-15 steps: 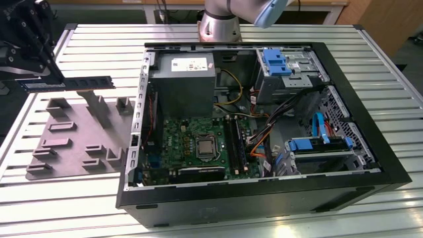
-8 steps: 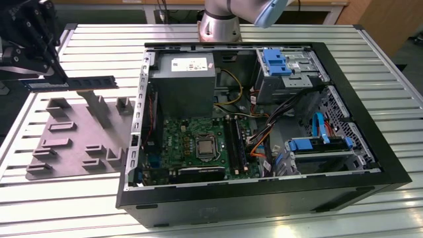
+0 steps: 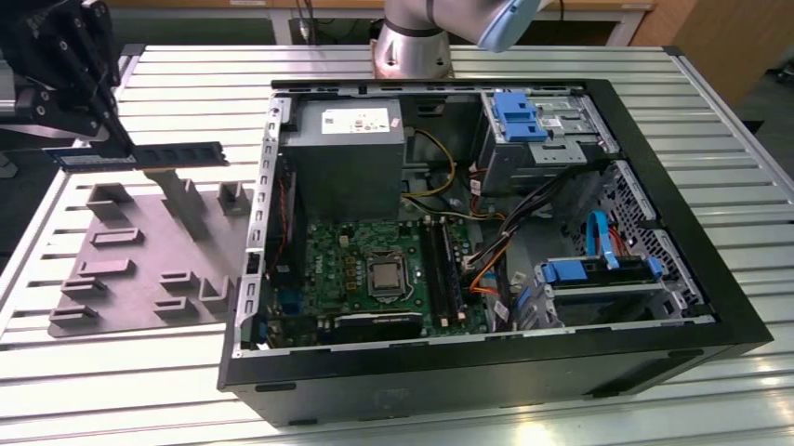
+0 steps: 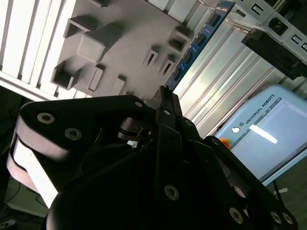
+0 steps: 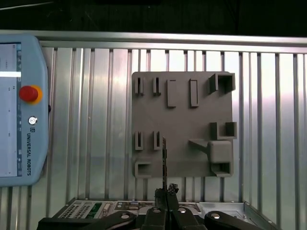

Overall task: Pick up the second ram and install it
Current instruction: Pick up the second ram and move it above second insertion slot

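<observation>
The second ram (image 3: 155, 155) is a thin dark blue-green stick with black chips, lifted level above the far edge of the grey fixture plate (image 3: 137, 255) at the exterior view's left. My black gripper (image 3: 121, 147) is shut on it near its middle. The second wrist view has the stick (image 4: 194, 45) reaching out from the gripper (image 4: 165, 93) over the plate (image 4: 124, 43). In the first wrist view the ram (image 5: 164, 160) is edge-on, a thin dark line over the plate (image 5: 182, 120), pinched at the gripper (image 5: 165, 191).
An open computer case (image 3: 496, 372) lies on the slatted metal table (image 3: 186, 84), with the green motherboard (image 3: 360, 251) and long black slots (image 3: 441, 269) inside. Cables and blue drive bays fill its right side. A teach pendant (image 5: 21, 110) lies beside the plate.
</observation>
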You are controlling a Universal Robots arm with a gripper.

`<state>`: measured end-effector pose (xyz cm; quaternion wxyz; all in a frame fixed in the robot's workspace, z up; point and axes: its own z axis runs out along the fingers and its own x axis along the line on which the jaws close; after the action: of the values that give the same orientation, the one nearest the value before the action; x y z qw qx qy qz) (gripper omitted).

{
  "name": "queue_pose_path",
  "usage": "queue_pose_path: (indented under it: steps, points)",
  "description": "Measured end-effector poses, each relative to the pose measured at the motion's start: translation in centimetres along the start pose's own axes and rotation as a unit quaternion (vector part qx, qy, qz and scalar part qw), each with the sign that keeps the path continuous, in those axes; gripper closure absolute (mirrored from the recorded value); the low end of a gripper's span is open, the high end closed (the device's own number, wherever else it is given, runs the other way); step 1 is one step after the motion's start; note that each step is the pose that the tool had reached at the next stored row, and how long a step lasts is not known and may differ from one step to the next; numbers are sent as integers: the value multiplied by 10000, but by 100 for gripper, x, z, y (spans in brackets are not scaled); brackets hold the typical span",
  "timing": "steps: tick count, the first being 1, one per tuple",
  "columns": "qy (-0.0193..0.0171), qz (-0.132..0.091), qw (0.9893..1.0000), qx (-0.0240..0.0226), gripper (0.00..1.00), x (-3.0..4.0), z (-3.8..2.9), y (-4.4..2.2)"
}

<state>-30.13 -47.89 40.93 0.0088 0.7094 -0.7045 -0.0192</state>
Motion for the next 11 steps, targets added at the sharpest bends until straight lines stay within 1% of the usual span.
queue_pose_path:
  steps: [11]
  points:
    - [0,0,10000,0,88,1,-3,-77]
